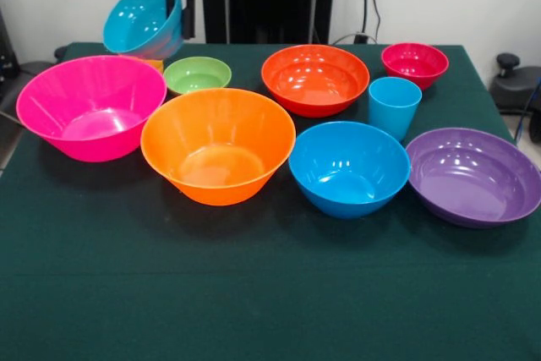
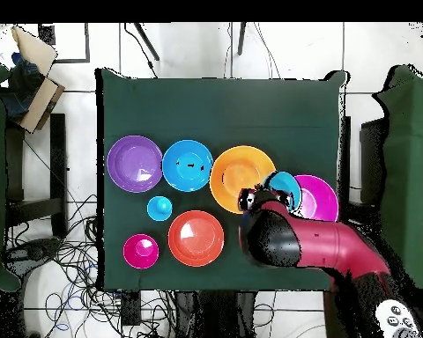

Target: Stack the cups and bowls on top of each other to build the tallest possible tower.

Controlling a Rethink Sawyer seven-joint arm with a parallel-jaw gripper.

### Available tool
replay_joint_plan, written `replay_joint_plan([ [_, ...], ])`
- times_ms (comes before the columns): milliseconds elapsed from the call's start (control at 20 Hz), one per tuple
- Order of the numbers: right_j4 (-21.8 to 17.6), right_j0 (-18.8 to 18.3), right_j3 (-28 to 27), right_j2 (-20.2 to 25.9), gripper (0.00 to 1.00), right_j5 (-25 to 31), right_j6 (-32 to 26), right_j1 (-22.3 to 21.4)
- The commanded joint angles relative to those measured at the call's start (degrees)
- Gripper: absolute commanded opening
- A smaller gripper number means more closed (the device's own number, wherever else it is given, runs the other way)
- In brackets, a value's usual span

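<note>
My gripper is shut on the rim of the small teal bowl, which hangs tilted above the table's far left. Below it a sliver of the yellow-orange cup peeks from behind the large pink bowl. The green bowl, large orange bowl, red-orange bowl, magenta bowl, blue bowl and purple bowl stand apart on the cloth, as does the light blue cup. Nothing is nested, so no tower shows. From overhead, the arm covers the green bowl.
The green cloth-covered table has a wide bare strip along its near edge in the front view. Cables and furniture lie on the floor around the table in the overhead view.
</note>
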Motion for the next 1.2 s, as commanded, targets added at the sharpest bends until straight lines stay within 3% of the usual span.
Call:
replay_joint_plan([
  [50,4.57,6.25,-1.44,-2.3,0.0,8.55,9.66,0.72],
  [300,6.47,9.41,-5.72,-4.38,0.0,10.44,9.52,2.66],
  [350,7.39,9.84,-6.03,-5.02,1.0,10.27,8.75,2.92],
  [750,8.58,10.43,-9.2,-5.72,1.0,11.21,6.74,4.54],
  [1200,8.25,8.28,-9.24,-4.72,1.0,9.06,4.54,6.12],
])
